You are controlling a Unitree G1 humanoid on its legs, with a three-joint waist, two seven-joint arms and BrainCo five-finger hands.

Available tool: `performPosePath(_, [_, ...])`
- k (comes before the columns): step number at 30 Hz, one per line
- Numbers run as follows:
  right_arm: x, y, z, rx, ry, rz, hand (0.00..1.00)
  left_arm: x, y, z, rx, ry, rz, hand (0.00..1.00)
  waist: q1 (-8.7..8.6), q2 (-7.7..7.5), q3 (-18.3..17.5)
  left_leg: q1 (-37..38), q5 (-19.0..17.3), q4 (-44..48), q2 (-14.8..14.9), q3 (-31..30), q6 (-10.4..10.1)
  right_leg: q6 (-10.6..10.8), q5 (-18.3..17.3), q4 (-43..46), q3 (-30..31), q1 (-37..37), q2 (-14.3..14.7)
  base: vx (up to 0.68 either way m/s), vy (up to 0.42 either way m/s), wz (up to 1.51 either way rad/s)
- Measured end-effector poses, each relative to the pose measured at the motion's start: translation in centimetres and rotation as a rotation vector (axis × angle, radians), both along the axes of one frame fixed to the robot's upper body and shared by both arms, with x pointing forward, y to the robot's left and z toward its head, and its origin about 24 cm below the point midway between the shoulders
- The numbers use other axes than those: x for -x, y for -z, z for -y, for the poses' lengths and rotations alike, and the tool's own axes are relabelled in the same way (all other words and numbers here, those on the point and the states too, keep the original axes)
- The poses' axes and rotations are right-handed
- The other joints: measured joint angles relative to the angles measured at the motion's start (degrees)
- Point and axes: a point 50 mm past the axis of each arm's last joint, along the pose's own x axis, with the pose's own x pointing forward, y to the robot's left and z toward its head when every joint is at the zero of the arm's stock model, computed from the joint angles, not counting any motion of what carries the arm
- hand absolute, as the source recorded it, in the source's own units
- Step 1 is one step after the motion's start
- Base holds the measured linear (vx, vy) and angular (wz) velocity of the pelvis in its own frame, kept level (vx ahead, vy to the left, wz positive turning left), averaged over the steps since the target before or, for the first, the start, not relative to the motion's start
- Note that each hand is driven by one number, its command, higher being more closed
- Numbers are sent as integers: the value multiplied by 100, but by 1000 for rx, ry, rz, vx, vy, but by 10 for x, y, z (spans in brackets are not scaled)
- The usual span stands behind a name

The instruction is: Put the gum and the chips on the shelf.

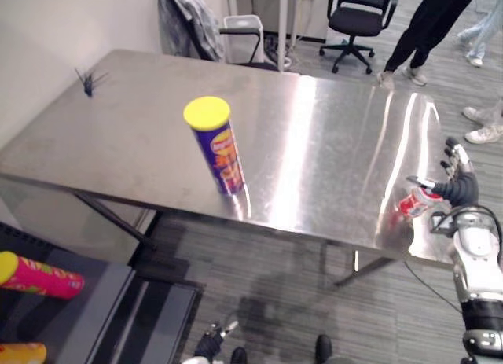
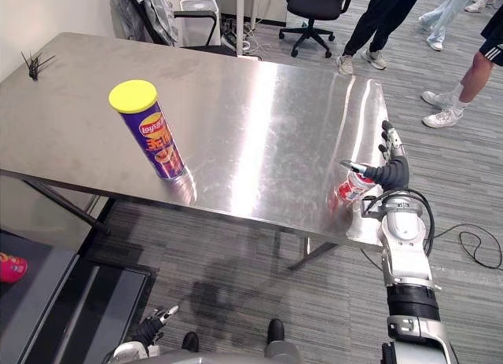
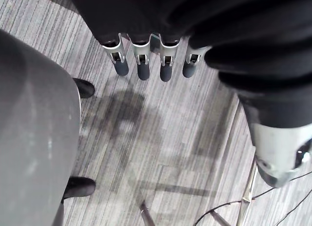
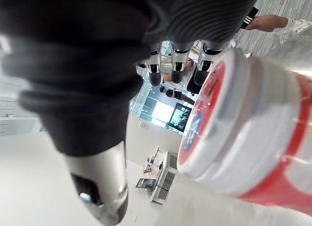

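Right hand [image 2: 391,172], fingers straight, beside red-white gum [image 2: 350,188] | purple chips can [image 2: 154,137] upright, steel table [image 2: 259,97] | left hand [image 3: 143,66] relaxed

Shiny stainless-steel bench [image 2: 259,128] on grey striped carpet floor [image 2: 236,277] beside a white wall [image 1: 47,34]; black wheeled office chair [image 2: 314,6] beyond.

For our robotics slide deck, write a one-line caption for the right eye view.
Open right hand beside the red-and-white gum tub near the steel table edge; the purple chips can stands upright.
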Motion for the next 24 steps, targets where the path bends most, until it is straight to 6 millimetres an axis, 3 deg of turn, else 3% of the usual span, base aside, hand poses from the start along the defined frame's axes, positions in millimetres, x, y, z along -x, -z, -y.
performPosePath(24, [21, 22, 10, -93, 112, -8, 0, -1, 0, 0, -1, 1, 1, 0, 1, 11, 27, -32, 152, -193, 3, 7, -15, 2, -3, -12, 27, -95, 4, -14, -5, 0])
